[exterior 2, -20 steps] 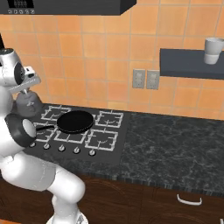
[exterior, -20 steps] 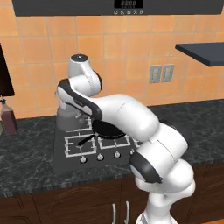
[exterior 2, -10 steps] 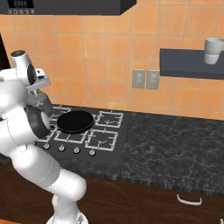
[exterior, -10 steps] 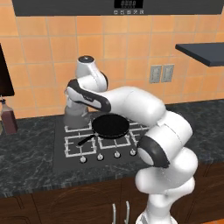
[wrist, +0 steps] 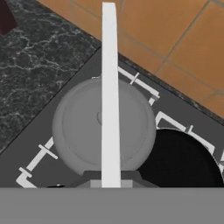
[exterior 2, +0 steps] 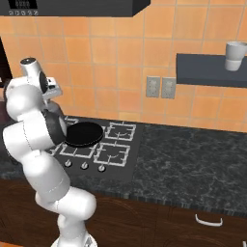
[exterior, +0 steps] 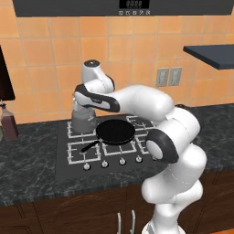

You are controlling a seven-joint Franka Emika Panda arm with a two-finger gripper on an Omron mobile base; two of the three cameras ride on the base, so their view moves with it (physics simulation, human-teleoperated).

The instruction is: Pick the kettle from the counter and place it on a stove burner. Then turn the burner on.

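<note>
The small grey kettle (exterior: 83,121) is at the cooktop's back-left stove burner (exterior: 77,133), under my hand. My gripper (exterior: 85,109) is shut on its thin arched handle (wrist: 109,87), which runs as a pale strip up the hand view across the round kettle body (wrist: 78,127). The burner's light-grey grate (wrist: 38,158) shows around the kettle. I cannot tell whether the kettle rests on the grate or hangs just above it. The dark speckled counter (exterior: 27,160) lies left of the cooktop. In the right base view my own arm hides the kettle.
A black frying pan (exterior: 115,131) sits on the middle burner, close to the kettle's right, handle pointing front-left. A dark brown bottle (exterior: 9,123) stands on the counter at far left. Knobs (exterior: 104,163) line the cooktop's front edge. A wall shelf (exterior 2: 212,70) carries a cup (exterior 2: 235,55).
My arm has carried the kettle a little to the right and lowered it over the back-left burner. The elbow has swung right. Pan and bottle have stayed put.
</note>
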